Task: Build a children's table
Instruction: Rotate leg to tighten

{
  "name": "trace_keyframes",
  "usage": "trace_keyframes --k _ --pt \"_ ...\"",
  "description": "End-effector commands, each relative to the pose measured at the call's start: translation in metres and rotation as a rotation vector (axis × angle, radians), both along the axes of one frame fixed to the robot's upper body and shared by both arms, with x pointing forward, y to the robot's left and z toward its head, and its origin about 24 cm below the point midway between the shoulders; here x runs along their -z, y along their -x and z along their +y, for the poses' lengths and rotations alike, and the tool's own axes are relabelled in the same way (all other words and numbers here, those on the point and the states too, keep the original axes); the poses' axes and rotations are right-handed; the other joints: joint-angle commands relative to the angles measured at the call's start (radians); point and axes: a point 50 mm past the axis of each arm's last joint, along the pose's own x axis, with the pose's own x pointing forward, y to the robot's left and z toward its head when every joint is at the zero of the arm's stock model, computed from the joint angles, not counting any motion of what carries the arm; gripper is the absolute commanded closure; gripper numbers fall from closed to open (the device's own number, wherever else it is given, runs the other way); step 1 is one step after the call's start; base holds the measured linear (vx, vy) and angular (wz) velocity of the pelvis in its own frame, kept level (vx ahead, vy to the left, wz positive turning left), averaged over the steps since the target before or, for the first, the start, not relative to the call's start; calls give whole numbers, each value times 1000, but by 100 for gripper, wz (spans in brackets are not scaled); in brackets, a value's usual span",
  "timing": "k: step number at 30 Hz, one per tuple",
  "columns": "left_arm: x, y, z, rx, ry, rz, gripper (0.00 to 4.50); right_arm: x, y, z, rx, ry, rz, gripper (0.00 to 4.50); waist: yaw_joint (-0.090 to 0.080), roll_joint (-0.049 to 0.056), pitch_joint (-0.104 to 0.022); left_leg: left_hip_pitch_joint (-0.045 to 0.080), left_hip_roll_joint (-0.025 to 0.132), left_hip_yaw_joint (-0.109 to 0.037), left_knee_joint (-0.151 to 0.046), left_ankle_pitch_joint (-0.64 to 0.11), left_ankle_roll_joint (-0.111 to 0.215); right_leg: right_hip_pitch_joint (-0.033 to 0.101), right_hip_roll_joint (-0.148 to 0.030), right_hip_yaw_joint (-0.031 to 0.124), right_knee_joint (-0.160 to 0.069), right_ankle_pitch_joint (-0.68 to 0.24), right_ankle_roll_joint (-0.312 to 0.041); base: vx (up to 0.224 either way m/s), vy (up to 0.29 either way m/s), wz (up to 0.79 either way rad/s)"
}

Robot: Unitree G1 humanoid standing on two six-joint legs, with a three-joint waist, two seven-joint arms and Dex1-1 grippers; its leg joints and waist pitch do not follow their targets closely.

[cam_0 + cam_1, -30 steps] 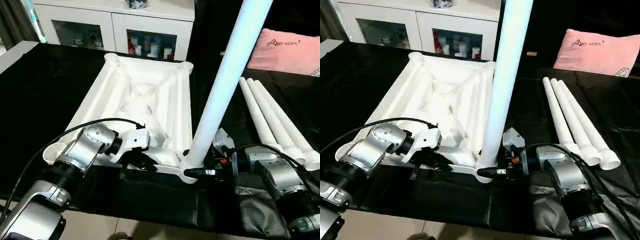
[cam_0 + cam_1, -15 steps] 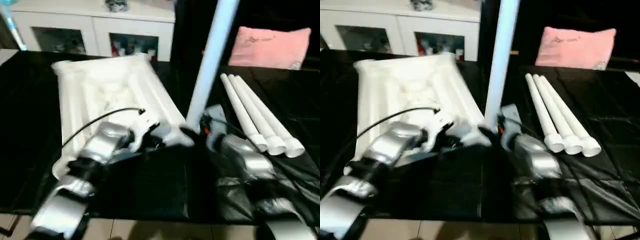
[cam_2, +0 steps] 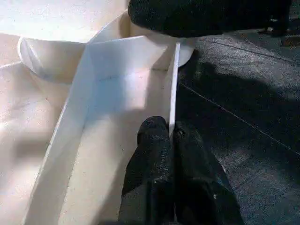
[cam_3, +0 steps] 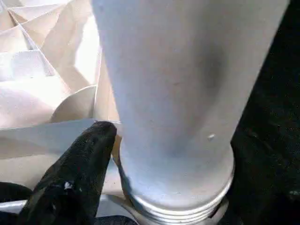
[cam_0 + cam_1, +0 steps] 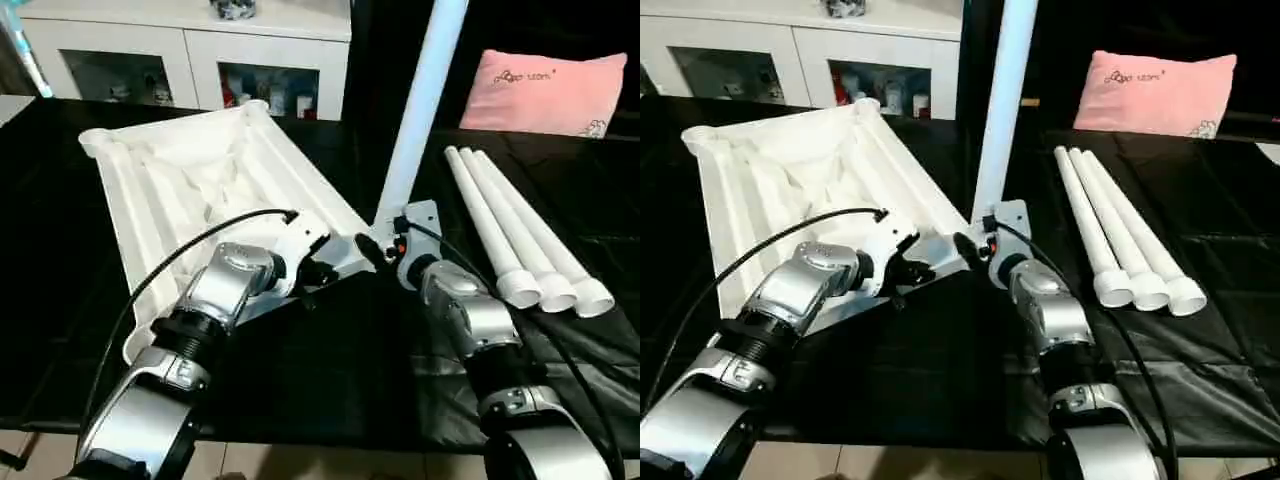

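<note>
The tabletop [image 5: 190,190] lies underside up on the black cloth [image 5: 330,370], with 1 leg [image 5: 415,110] standing in its near corner socket [image 4: 173,197] and 3 spare legs [image 5: 520,235] laid side by side to the right. The left gripper [image 3: 171,140] is pinched tight on the tabletop's thin edge wall. The right gripper [image 5: 975,245] is at the leg's base; it is partly open. The edge should be held steady while the leg is seated straight, not tilted.
</note>
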Motion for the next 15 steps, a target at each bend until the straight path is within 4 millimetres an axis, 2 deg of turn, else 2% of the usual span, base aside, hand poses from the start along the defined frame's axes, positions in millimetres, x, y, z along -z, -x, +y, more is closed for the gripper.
trace_keyframes --k 1,3,5,7,10,11,12,13,15 --pt "-18 -2 -13 65 48 -90 450 8 13 27 -176 -44 20 47 6 5 -62 3 51 -17 -63 -149 38 53 -93 59 -84 -127 -216 0 0 0" --pt "-17 -2 -6 77 34 -86 450 8 16 19 -203 -29 -1 14 8 4 -62 1 51 -17 -62 -136 49 55 -93 59 -82 -102 -213 0 0 0" --pt "-16 -1 2 119 14 -101 450 9 22 4 -264 -6 -31 10 10 -2 -63 0 50 -17 -60 -130 62 57 -92 58 -82 -89 -211 0 0 0" --pt "-14 0 9 154 -3 -108 450 10 27 -8 -316 3 -45 2 11 3 -62 -2 53 -16 -60 -127 72 57 -93 59 -81 -82 -216 0 0 0" --pt "-11 3 19 211 -25 -105 450 7 35 -26 -417 13 -57 2 11 1 -61 0 53 -16 -60 -146 71 56 -92 57 -84 -104 -221 0 0 0" --pt "-11 3 21 220 -30 -104 450 7 37 -29 -434 13 -56 2 12 5 -60 1 53 -15 -59 -158 74 55 -91 58 -86 -114 -219 0 0 0" --pt "-11 6 26 261 -27 -91 450 2 40 -42 -487 18 -62 2 13 4 -60 0 55 -17 -60 -155 74 56 -92 58 -84 -112 -219 0 0 0" --pt "-11 6 26 265 -26 -90 450 2 40 -43 -491 18 -63 2 13 10 -61 0 54 -17 -60 -156 77 57 -92 58 -84 -107 -223 0 0 0" --pt "-12 10 30 324 -12 -77 450 -4 41 -55 -517 8 -72 2 14 7 -62 0 56 -17 -59 -153 78 55 -92 58 -83 -92 -235 0 0 0"
